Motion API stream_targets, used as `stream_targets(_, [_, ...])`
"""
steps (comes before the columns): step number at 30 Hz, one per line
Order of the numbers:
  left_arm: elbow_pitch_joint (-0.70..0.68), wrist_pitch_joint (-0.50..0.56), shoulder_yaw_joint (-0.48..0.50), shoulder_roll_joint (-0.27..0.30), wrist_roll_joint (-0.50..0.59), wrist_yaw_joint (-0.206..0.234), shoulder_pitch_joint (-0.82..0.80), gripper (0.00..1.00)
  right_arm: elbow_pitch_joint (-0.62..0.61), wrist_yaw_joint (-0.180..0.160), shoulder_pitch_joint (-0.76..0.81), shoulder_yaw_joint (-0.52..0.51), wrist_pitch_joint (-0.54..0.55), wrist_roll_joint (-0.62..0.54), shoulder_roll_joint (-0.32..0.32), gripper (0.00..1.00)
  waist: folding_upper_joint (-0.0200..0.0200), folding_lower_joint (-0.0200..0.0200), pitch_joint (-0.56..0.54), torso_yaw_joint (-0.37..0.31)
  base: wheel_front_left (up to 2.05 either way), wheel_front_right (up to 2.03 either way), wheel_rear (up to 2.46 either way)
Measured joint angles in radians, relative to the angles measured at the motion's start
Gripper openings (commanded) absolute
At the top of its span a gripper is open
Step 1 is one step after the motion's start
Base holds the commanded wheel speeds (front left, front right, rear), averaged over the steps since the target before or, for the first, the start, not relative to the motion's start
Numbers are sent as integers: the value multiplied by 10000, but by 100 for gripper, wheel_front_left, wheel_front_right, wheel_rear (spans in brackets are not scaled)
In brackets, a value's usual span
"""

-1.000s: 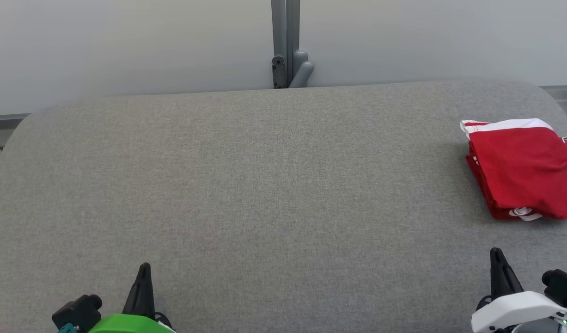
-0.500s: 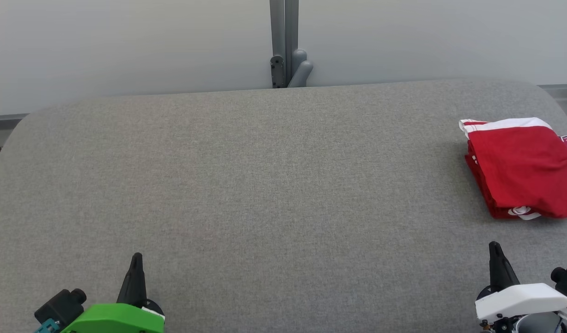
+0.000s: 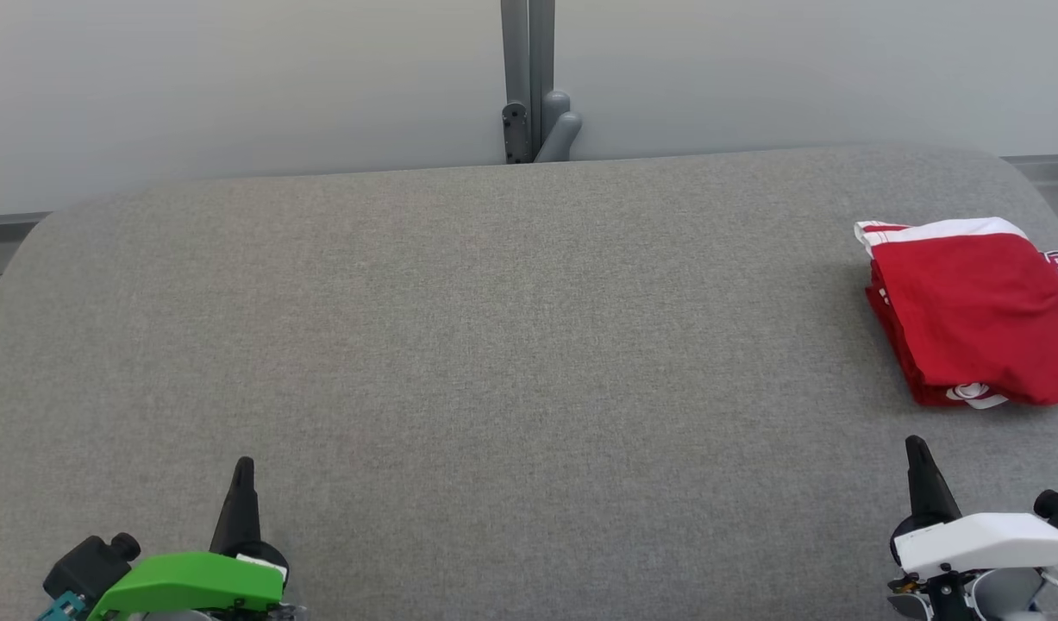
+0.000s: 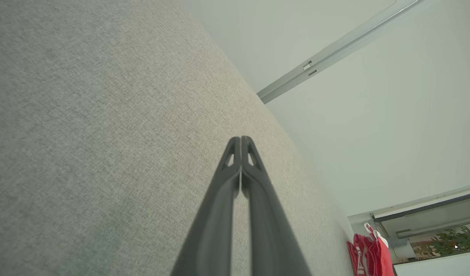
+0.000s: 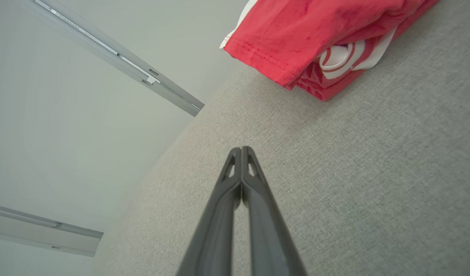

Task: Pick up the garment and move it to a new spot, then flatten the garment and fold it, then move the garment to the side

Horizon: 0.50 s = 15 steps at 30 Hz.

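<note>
My left tool (image 3: 243, 470) and right tool (image 3: 914, 448) are both pressed together, empty. The garment (image 3: 977, 310) lies folded near the desk's (image 3: 494, 345) right end; brushing it with my right tool could undo the fold.

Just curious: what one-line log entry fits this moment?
garment folded, right of table | left jaws shut, empty | right jaws shut, empty
</note>
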Motion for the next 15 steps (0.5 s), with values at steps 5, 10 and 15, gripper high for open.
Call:
stream_targets(5, [-65,174,79,0,-667,0,-75,0,-36,0,-95,42,174,823,-8,0,0,0,6,-13,0,0,0])
stream_targets(10, [-125,303,130,2,-1129,0,-138,0,-73,-6,-175,75,336,1463,-17,0,0,0,10,-24,0,0,0])
stream_targets(15, [-157,397,178,2,-1540,0,-198,0,-88,-8,-206,100,439,1965,-25,0,0,0,14,-33,0,0,0])
